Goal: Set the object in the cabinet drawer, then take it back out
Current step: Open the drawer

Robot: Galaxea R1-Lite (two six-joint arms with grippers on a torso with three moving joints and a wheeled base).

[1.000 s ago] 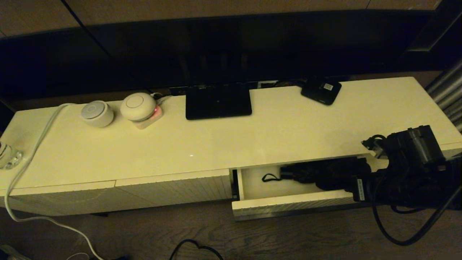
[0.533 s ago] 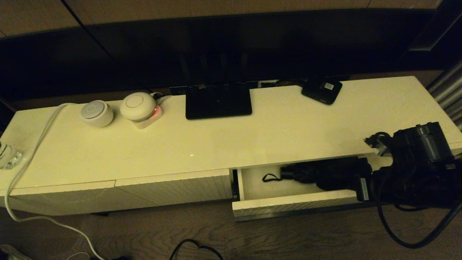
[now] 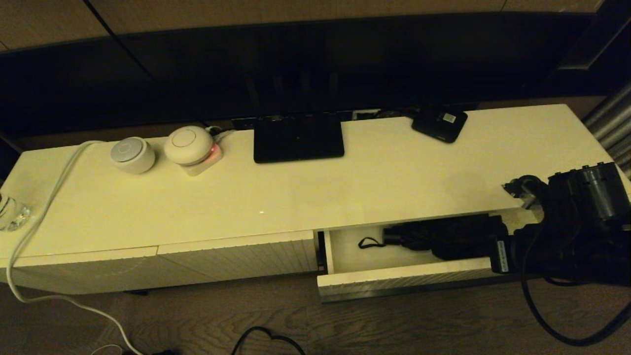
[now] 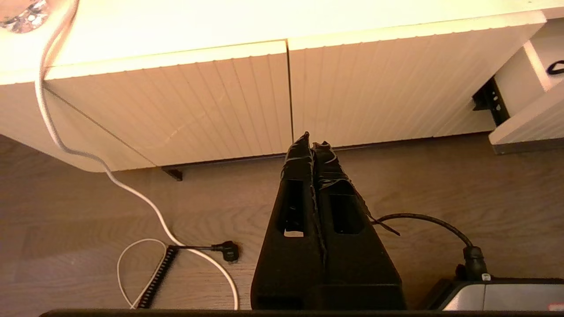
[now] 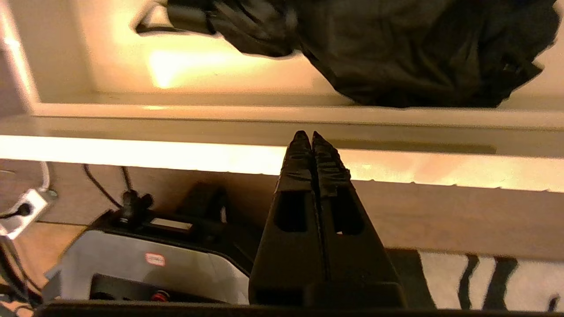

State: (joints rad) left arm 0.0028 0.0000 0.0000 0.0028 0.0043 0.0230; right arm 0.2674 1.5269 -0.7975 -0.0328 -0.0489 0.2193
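The umbrella (image 3: pixel 443 239) lies in the open drawer (image 3: pixel 399 278); the right gripper (image 5: pixel 312 136), closed and empty, seems just outside its front; taking out remains; left gripper (image 4: pixel 312 140) closed, parked low

The right arm (image 3: pixel 577 222) is matte black, its blocky housing topped by a dark cylindrical motor, with looping black cables and a small white label strip on its side. Both the right gripper (image 5: pixel 313 138) and left gripper (image 4: pixel 312 141) have tapered black fingers with rectangular cut-out windows and ragged, tape-wrapped tips
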